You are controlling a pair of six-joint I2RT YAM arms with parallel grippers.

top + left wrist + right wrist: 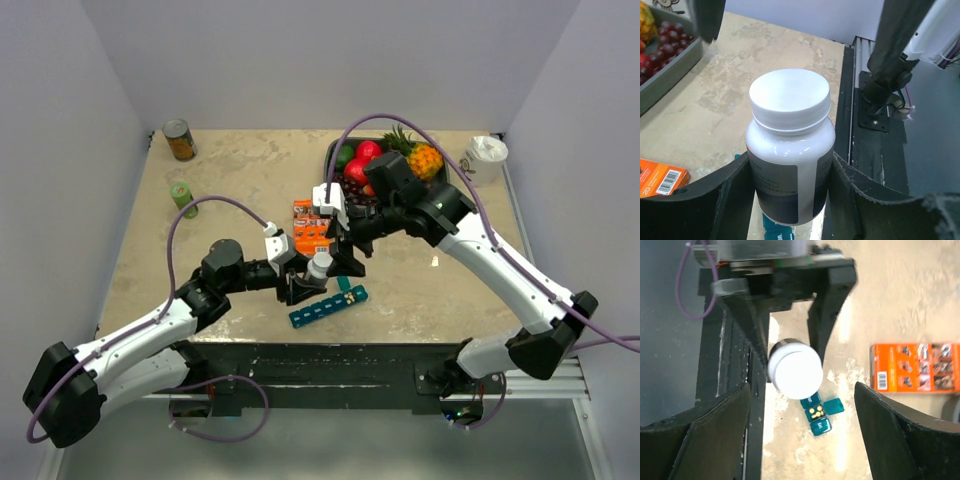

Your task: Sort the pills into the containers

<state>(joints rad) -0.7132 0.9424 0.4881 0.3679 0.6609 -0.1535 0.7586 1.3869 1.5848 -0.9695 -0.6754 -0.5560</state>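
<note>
Left arm [150, 335]: reaches from its base at the near left toward the middle, forearm low and close to level.
Left pincer [310, 278]: fingers [735, 195] pressed against both sides of a white bottle [790, 150], holding it upright.
Right arm [500, 265]: climbs from its base at the near right to a high elbow, then bends back toward the middle.
Right pincer [352, 262]: aimed downward, jaws spread wide, above the bottle's cap, gripping nothing, close beside the left one.
</note>
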